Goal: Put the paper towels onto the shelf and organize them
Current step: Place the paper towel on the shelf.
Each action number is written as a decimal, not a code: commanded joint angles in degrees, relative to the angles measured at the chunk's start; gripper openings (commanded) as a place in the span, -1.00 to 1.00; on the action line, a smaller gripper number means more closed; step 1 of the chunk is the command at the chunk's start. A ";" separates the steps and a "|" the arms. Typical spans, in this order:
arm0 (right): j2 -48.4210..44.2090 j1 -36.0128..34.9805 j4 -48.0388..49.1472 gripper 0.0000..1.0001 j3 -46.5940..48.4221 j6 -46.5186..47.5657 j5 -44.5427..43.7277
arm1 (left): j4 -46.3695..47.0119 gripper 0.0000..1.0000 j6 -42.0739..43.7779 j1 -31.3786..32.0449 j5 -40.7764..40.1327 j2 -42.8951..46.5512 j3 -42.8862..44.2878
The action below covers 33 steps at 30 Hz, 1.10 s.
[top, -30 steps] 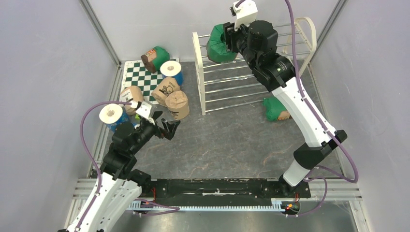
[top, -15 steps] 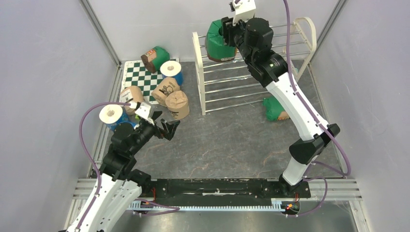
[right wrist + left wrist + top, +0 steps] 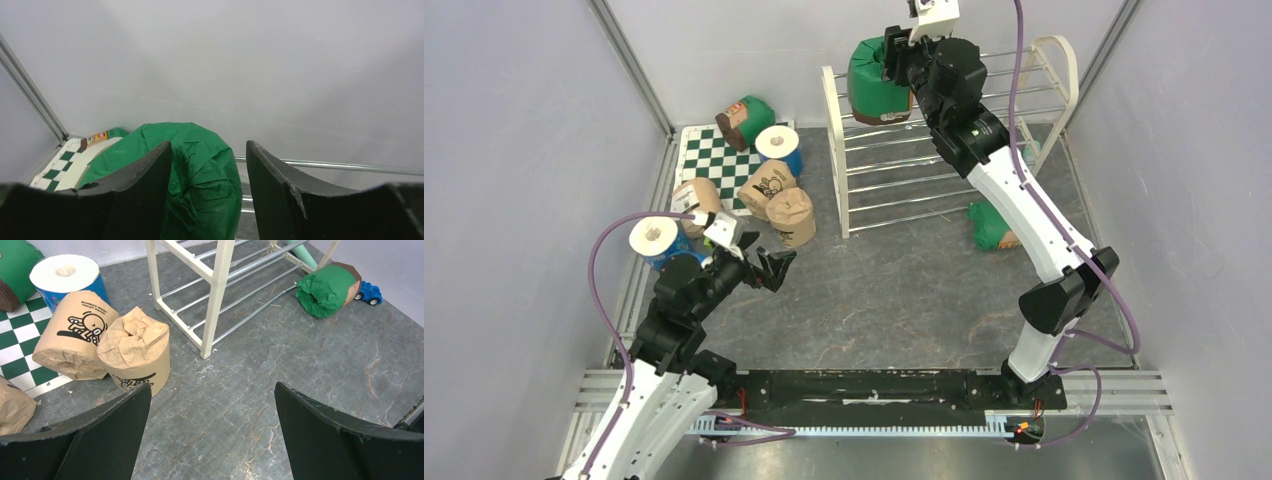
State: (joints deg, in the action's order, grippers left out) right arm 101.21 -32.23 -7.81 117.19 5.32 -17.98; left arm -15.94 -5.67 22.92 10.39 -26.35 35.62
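My right fingers (image 3: pixel 300 200), half-open, straddle the green roll (image 3: pixel 200 165) at the top of the shelf (image 3: pixel 835 150); gripping? I can't tell.

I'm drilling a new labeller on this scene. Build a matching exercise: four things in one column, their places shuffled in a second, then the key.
Things
1. green roll between the right gripper's fingers
2. toy car
3. crumpled-top tan roll
4. left gripper

Places
A. over bare table, jaws open
B. near the shelf's corner post
C. at the shelf's top tier
D. beside the fallen green roll

Pairs: 1-C, 2-D, 3-B, 4-A
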 commanded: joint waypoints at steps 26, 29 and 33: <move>-9.66 1.73 6.27 0.70 -9.61 -5.12 4.16 | 0.12 0.99 1.98 0.13 0.07 0.64 0.41; -10.26 1.72 6.67 0.72 -9.36 -5.25 5.36 | 0.06 0.99 1.98 0.18 0.05 0.77 0.36; -11.72 1.73 6.95 0.82 -9.84 -4.97 7.38 | 0.04 0.99 1.98 0.15 -0.01 0.85 0.36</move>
State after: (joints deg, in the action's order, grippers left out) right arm 92.75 -30.72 -2.46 107.61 0.01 -13.74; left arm -16.25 -5.67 22.92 10.41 -26.06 35.62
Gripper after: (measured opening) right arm 0.889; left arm 0.994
